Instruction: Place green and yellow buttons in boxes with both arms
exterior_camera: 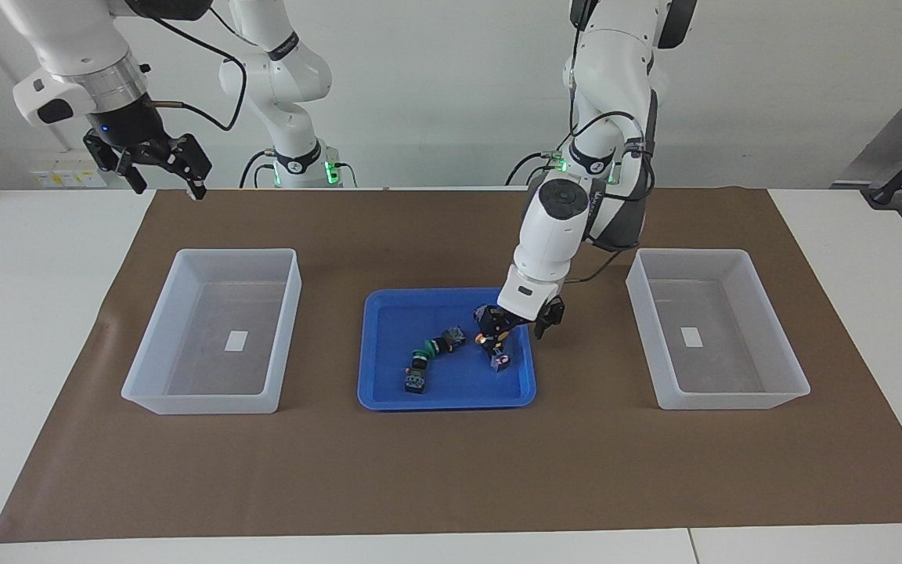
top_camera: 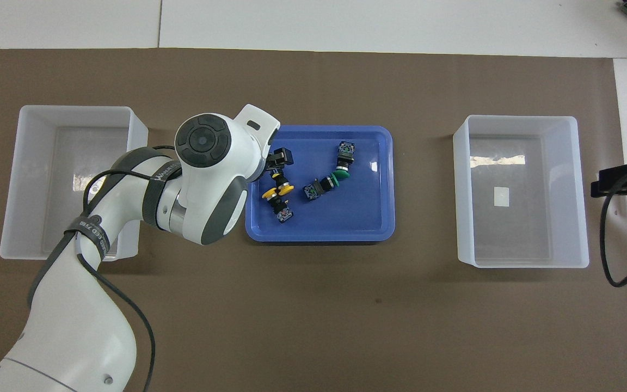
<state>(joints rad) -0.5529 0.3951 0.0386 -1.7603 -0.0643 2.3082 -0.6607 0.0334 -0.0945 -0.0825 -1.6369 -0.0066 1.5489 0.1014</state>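
Item: four small push-button switches with blocky black-grey bodies, all lying in the shallow blue plastic tray (exterior_camera: 388,392) at mid-table.
- Two round yellow-capped switches (top_camera: 277,190), caps touching, at the tray's end toward the left arm; their bodies run in a line from nearer the robots to farther.
- Two round green-capped switches (top_camera: 338,177), caps together, toward the tray's middle, bodies splayed in a bent line.

Tool: black two-finger left gripper (exterior_camera: 515,323) sits low over the yellow pair, fingers spread, one to either side of the farther yellow switch; not closed on anything. This arm is the nearer one.
Black two-finger right gripper (exterior_camera: 160,163) waits high over the table edge at its own end, fingers apart.

Receptacles: two translucent white rectangular plastic bins, one (exterior_camera: 780,376) toward the left arm's end, one (exterior_camera: 146,376) toward the right arm's, both holding no switches.

Markings: a small white label on each bin floor, blank as far as can be read; band lettering on the left arm unreadable.
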